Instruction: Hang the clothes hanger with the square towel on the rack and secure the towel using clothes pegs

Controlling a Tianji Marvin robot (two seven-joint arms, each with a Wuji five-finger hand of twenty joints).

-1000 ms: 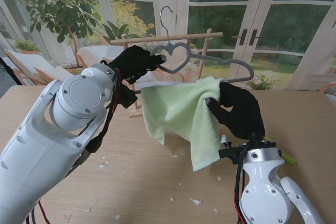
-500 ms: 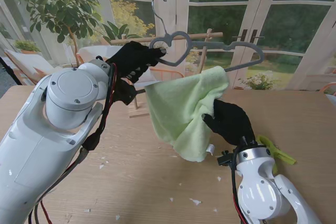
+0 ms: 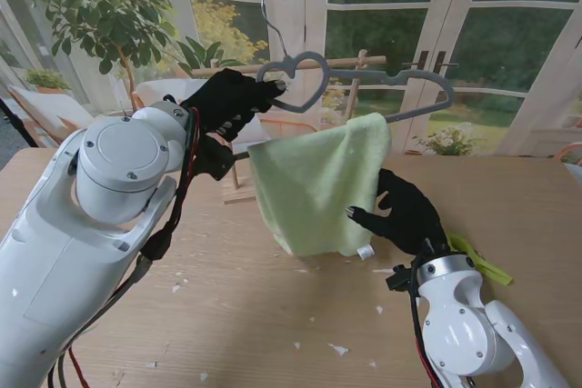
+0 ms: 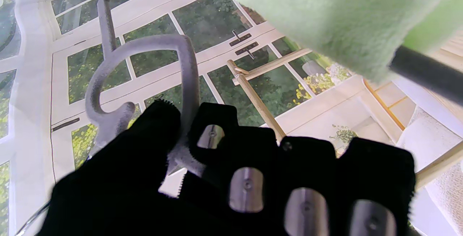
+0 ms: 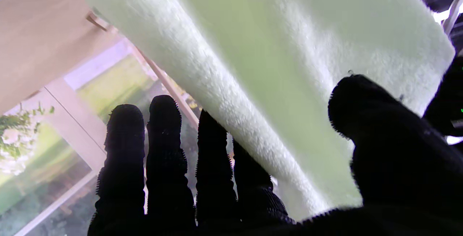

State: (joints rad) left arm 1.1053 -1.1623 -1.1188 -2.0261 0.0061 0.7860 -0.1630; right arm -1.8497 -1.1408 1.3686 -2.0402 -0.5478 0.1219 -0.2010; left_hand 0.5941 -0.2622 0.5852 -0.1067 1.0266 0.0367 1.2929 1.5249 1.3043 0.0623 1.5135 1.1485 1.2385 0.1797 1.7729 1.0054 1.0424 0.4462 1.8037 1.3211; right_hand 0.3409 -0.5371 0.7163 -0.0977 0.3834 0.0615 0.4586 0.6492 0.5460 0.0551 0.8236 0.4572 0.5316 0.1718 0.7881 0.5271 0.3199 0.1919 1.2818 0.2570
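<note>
My left hand [image 3: 229, 103] is shut on the heart-shaped neck of the grey clothes hanger [image 3: 293, 77], holding it up in front of the wooden rack [image 3: 356, 88]. The hook rises above the rack's top bar without touching it. The light green square towel [image 3: 318, 184] hangs flat from the hanger's lower bar. My right hand [image 3: 406, 215] is by the towel's lower right edge, fingers spread. In the right wrist view the towel [image 5: 271, 48] passes loosely between the thumb [image 5: 390, 138] and the fingers, unpinched. The left wrist view shows the left hand [image 4: 253, 185] wrapped on the hanger [image 4: 144, 42].
Green clothes pegs [image 3: 477, 261] lie on the wooden table [image 3: 227, 315] just right of my right wrist. The rack's base [image 3: 238, 194] stands left of the towel. Small white scraps dot the table. Glass doors and a potted plant [image 3: 100, 6] are behind.
My right hand let go of the towel, opened and dropped a little. The towel, bunched before, now hangs flat. The left hand lifted the hanger earlier and has since held nearly still.
</note>
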